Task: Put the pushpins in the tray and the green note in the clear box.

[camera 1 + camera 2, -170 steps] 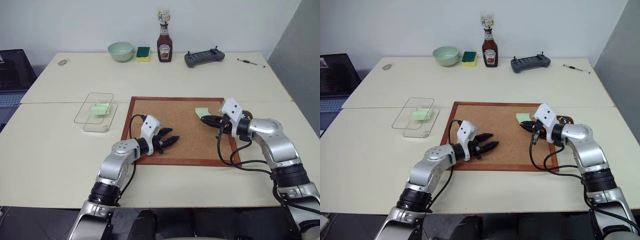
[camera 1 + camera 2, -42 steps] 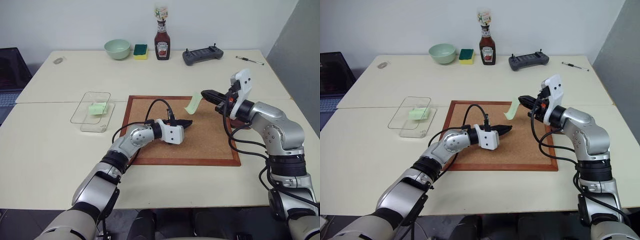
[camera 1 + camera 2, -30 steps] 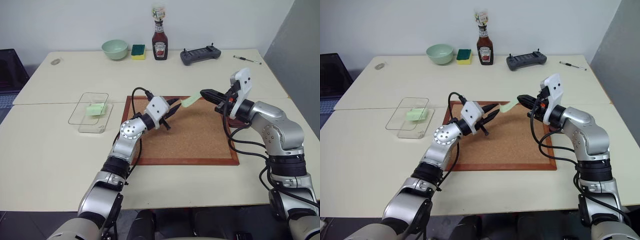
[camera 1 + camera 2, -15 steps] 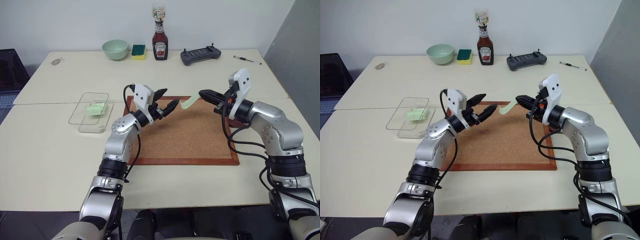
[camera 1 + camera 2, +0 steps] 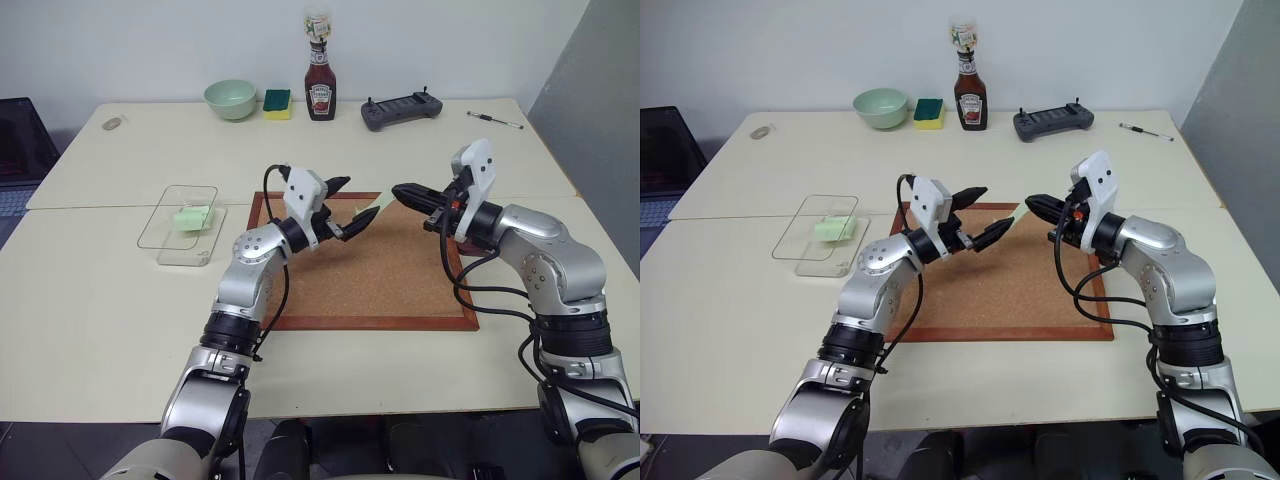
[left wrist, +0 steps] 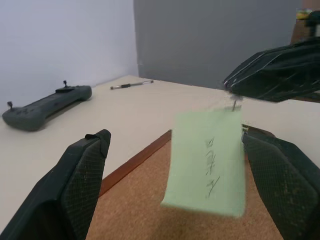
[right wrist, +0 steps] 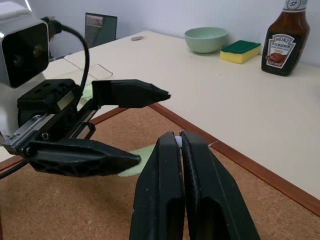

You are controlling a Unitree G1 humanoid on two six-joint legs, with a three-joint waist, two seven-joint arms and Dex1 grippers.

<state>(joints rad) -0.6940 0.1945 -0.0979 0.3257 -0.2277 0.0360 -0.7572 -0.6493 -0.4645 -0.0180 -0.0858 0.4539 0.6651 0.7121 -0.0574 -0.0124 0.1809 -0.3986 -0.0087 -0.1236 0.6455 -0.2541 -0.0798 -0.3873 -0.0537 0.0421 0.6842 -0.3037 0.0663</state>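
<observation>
Here, at the centre of the head view, a thin pale green square paper note [image 6: 207,162] with faint handwritten marks hangs in the air above a rough brown corkboard [image 5: 385,280] in a reddish wooden frame. The right gripper [image 5: 397,190], its black fingers pressed shut, pinches a small pin through the note's top edge. The left gripper [image 5: 352,206] spreads its textured fingers wide on either side of the note. A shallow clear plastic box [image 5: 186,222] holding a folded green piece sits left of centre on the cream table [image 5: 100,290].
</observation>
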